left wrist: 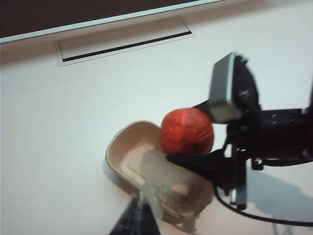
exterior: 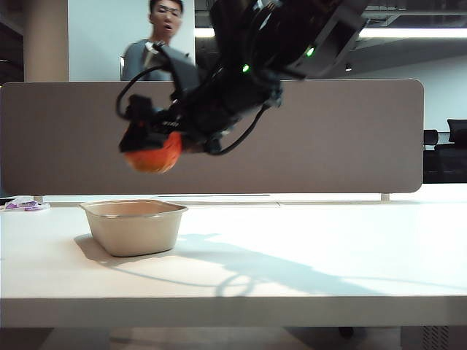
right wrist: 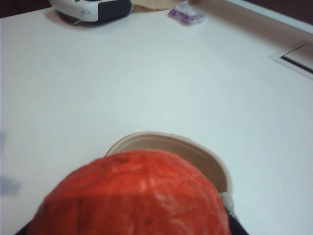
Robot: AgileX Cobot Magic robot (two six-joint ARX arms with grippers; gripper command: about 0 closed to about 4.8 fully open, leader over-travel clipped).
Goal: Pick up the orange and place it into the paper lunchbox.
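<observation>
We had the orange (exterior: 155, 157) up in the air, gripped in our right gripper (exterior: 149, 146), whose jaws were closed around the fruit and reached across toward the left end of the table (exterior: 306, 255). It hung clear above the paper lunchbox (exterior: 135, 227), which sat near the table's front-left part, and nothing showed inside the tray. From the right wrist camera the fruit filled the foreground with the tray's rim just beyond it. So the pick was done; what was left, we judged, was lowering over the tray and letting go. Our left gripper (left wrist: 146, 205) hovered over the box too, blurred at the picture's edge; it stood closed, holding nothing.
</observation>
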